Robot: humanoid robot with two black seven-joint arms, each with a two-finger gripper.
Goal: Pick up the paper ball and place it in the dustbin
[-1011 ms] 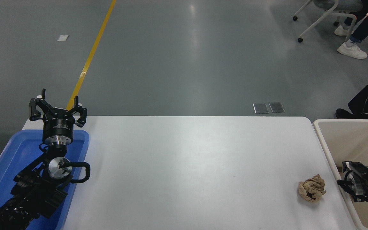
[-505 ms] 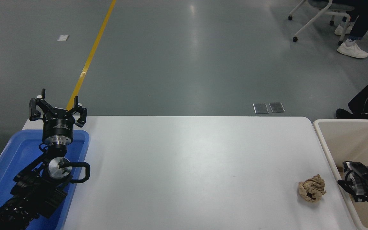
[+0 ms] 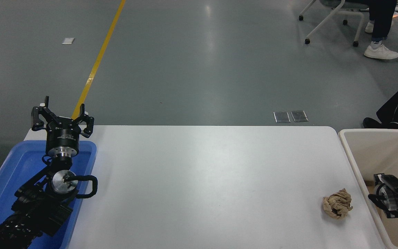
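Observation:
The paper ball (image 3: 337,203), a crumpled tan-brown wad, lies on the white table (image 3: 206,180) near its right front corner. The dustbin (image 3: 375,148), a cream-beige plastic bin, stands just off the table's right edge. My right gripper (image 3: 387,200) comes in from the right edge over the bin's near part, to the right of the ball and apart from it; only part of it shows. My left gripper (image 3: 62,116) is parked at the lower left above the blue tray, open and empty.
A shallow blue tray (image 3: 14,173) sits at the table's left end under the left arm. A person on a wheeled chair (image 3: 337,14) is at the far top right; a dark-clad leg (image 3: 397,103) is behind the bin.
My right gripper has drifted slightly right over the bin. The person on the chair at the top right has rolled to the left. The paper ball has not moved.

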